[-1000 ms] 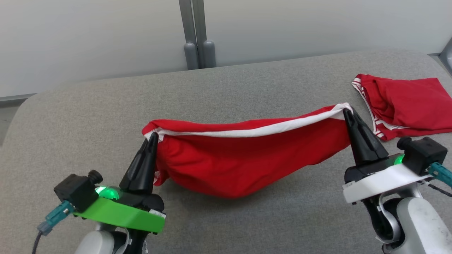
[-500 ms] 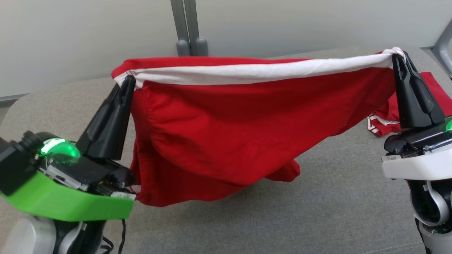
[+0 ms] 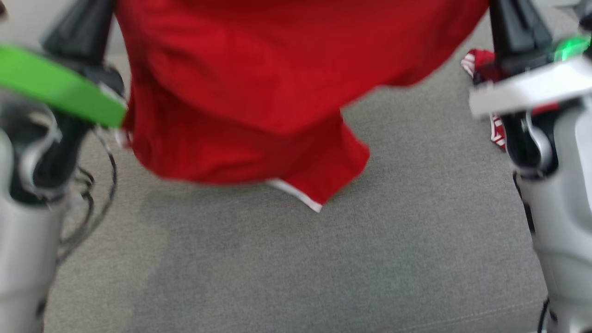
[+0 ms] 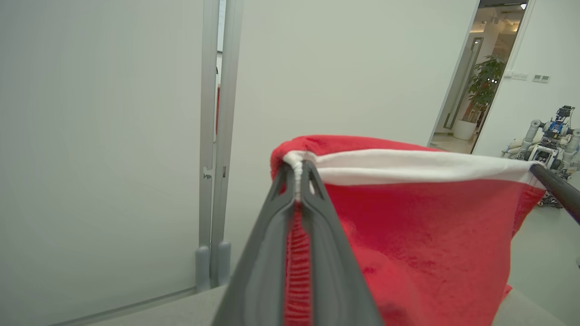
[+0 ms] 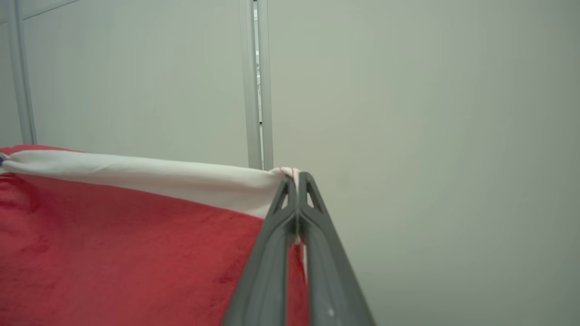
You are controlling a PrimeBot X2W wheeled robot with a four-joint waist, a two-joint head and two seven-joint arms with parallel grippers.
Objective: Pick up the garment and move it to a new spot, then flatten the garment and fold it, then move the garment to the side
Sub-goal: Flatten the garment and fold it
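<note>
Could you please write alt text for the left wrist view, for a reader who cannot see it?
The left gripper, its two dark fingers shut, pinches the white band of a red cloth garment, which hangs stretched rightward to the right gripper. Behind are a pale wall panel, a grey metal post, and an open doorway with a potted plant.

Second red garment (image 3: 478, 60) on grey padded surface (image 3: 323, 259); potted plant (image 4: 487, 83) past doorway
</note>
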